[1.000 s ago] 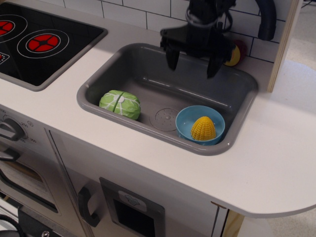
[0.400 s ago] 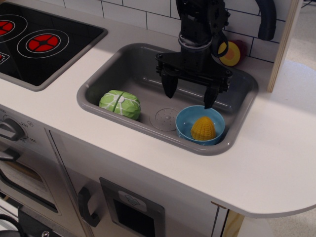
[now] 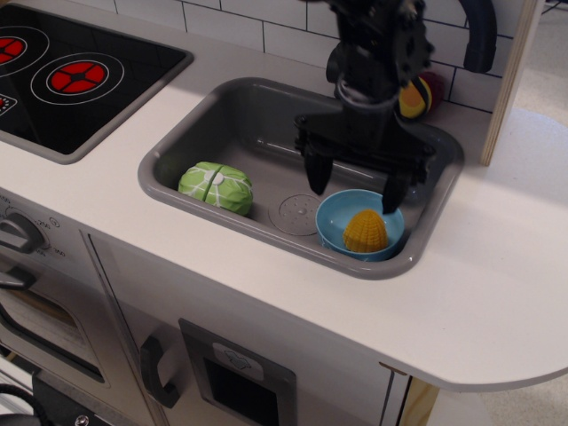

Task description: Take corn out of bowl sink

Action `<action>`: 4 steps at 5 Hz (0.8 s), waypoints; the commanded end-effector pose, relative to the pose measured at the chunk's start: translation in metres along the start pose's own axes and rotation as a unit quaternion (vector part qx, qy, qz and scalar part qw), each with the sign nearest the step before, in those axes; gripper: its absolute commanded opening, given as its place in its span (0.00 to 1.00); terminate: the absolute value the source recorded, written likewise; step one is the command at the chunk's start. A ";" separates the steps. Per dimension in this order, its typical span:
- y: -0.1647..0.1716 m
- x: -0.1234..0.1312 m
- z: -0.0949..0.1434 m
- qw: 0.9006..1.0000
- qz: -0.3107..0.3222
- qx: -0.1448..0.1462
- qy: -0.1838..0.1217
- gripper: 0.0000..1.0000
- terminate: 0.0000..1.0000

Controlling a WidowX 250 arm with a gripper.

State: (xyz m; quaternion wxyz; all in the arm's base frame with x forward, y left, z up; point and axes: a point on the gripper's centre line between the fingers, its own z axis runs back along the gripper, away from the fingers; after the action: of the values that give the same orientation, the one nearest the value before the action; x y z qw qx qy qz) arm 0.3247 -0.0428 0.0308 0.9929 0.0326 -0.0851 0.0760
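The yellow-orange corn (image 3: 365, 231) stands upright in the light blue bowl (image 3: 335, 222), which rests in the front right corner of the grey sink (image 3: 240, 133). My black gripper (image 3: 355, 193) hangs open just above the bowl's back rim. One fingertip is left of the bowl. The other is over its right rim, close to the corn. It holds nothing.
A green cabbage-like toy (image 3: 216, 187) lies at the sink's front left, with the round drain (image 3: 298, 213) between it and the bowl. A yellow-and-red toy (image 3: 417, 96) sits behind the sink by the tiled wall. A black stovetop (image 3: 71, 75) is at left.
My gripper has come down and forward from above the sink's back edge to just over the bowl, still open. The corn, bowl and green toy have not moved.
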 end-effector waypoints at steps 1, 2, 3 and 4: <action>-0.006 0.002 -0.009 1.000 0.009 0.016 -0.015 1.00 0.00; -0.002 0.004 -0.012 0.999 0.022 0.019 -0.021 1.00 0.00; -0.001 0.004 -0.018 0.999 0.019 0.022 -0.018 1.00 0.00; -0.003 0.004 -0.025 0.999 0.021 0.024 -0.013 1.00 0.00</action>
State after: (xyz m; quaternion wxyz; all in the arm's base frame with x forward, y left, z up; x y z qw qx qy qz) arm 0.3258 -0.0425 -0.0056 0.9901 0.0613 -0.0777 0.1000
